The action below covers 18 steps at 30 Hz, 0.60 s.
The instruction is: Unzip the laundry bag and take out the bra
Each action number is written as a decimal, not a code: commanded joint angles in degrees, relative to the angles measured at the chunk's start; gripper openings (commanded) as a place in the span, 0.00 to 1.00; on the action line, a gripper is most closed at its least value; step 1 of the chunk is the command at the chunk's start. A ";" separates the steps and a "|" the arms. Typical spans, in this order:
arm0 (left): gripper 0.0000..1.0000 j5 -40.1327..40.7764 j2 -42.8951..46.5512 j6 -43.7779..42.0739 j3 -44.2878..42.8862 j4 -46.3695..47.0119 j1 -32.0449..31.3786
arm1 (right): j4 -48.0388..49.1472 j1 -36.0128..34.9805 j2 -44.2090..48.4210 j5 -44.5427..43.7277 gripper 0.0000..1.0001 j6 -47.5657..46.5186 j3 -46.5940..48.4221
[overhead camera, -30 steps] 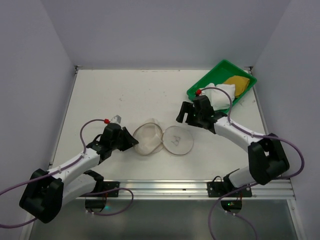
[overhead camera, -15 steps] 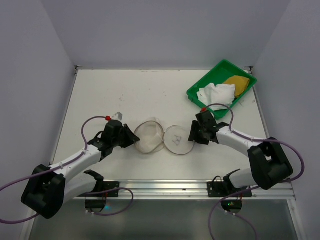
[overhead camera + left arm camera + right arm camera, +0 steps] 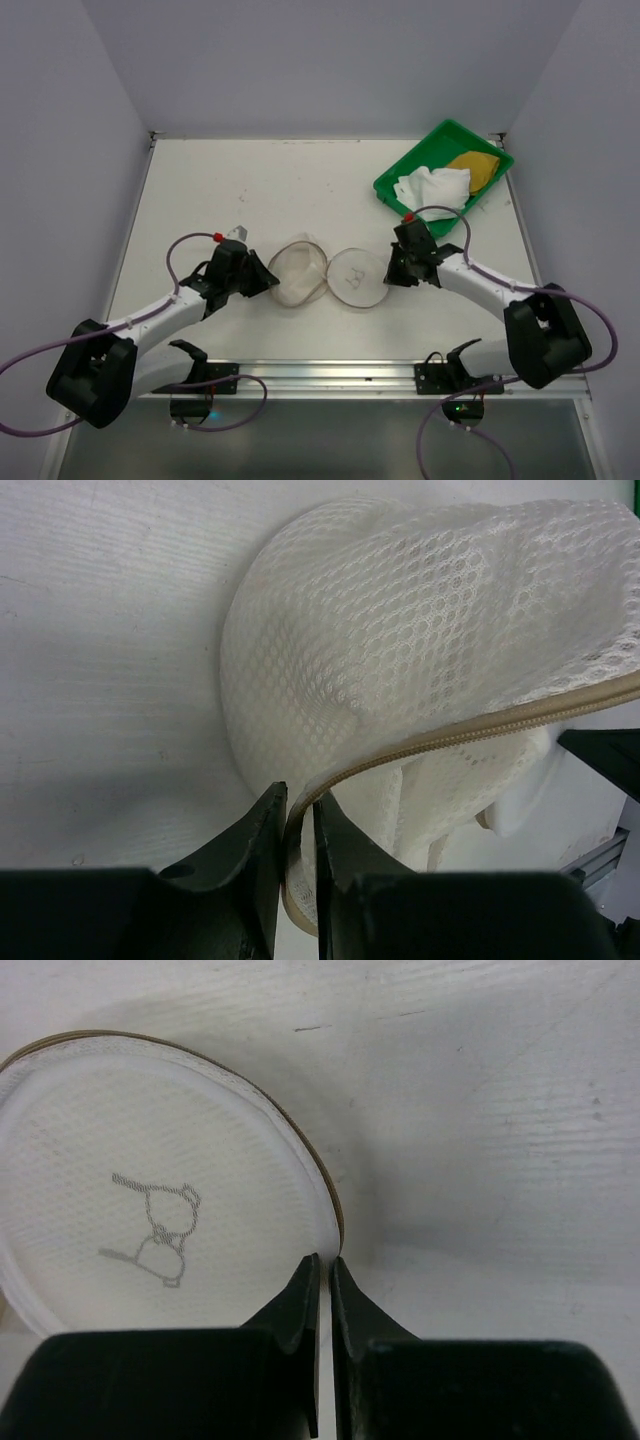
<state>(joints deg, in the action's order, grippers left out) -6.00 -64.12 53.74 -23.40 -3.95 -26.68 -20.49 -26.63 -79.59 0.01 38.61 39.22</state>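
Laundry bag (image 3: 297,272) lay unzipped and spread flat between your two grippers. Its mesh bowl was on the left gripper's side and its lid (image 3: 358,278) on the right gripper's side. The long axis of the opened pair ran straight from one gripper to the other.

Your left gripper (image 3: 266,282) was clenched on the zip rim (image 3: 480,725) of the bowl, and the wrist view showed the tan band passing between its fingers.

Your right gripper (image 3: 389,277) was closed tight at the lid's outer edge, with the lid and its drawing (image 3: 155,1225) directly ahead of the tips. I could not tell whether the rim was actually nipped or only touched.

No garment showed inside the bowl in the left wrist view. The bra (image 3: 432,187) lay in the green tray (image 3: 411,153), with its mustard cup towards the tray's far end. That was beyond your right gripper and off to its outer side, well apart from it. From the left gripper it lay across the whole bag.

In my judgement the removal was done. Any further handling of the bra would fall to your right arm, which was plainly the nearer. It would first need to part its fingers and turn away from the lid.
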 commanded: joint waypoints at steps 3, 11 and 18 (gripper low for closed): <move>0.18 -1.21 -2.94 -2.23 -3.67 2.27 0.13 | -6.57 -1.14 11.82 -2.74 0.00 -2.57 6.47; 0.13 -1.12 -6.81 -2.67 -7.71 2.63 -0.92 | -10.62 -5.62 17.89 -0.27 0.00 -4.42 17.09; 0.11 -1.56 -7.96 -2.93 -9.82 1.58 -1.27 | -17.73 -9.67 12.54 -12.38 0.00 -7.23 24.50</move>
<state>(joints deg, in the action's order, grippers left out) -7.07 -72.55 52.10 -31.11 -3.86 -27.53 -32.27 -35.83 -64.64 -4.10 33.71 61.21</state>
